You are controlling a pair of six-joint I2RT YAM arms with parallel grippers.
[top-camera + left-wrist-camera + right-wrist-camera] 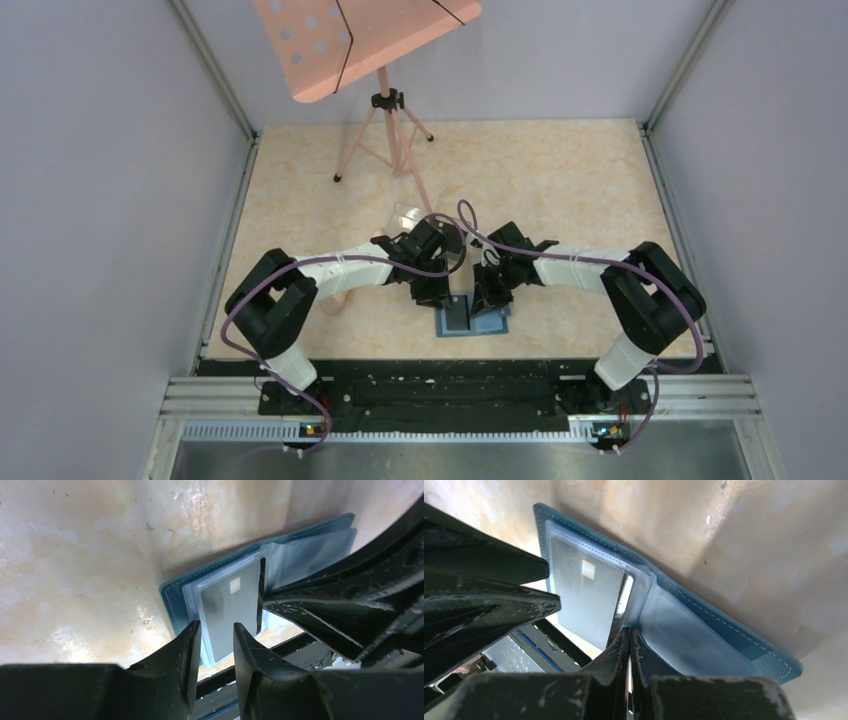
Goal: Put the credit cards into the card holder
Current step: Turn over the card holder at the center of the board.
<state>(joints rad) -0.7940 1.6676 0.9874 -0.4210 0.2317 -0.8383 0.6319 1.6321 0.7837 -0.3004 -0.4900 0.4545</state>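
Card holder [684,635] lies open and flat on the table [560,180], bottom centre of the top view, close to the near edge, between the two wrists. One credit card sits under the clear sleeve [192,592] on the left half in the right wrist view, chip visible. It looks mostly in.

A dark strip of the card's edge still sticks out at the sleeve mouth, by the fold.

Right gripper [630,632]: fingers pinched nearly together at the card's uncovered edge. Left gripper [217,626]: fingers parted, nothing between them, hovering at the lower end of the sleeve. Contact with the holder unclear.

Progress, judged: one card nearly all the way in, none done yet. Left to do is push the card home. No loose stack of cards shows anywhere, though the arms cover part of the table, so the remaining count is unknown. Holder not closed.

Further out: pink music stand [360,40] at upper centre of the top view.
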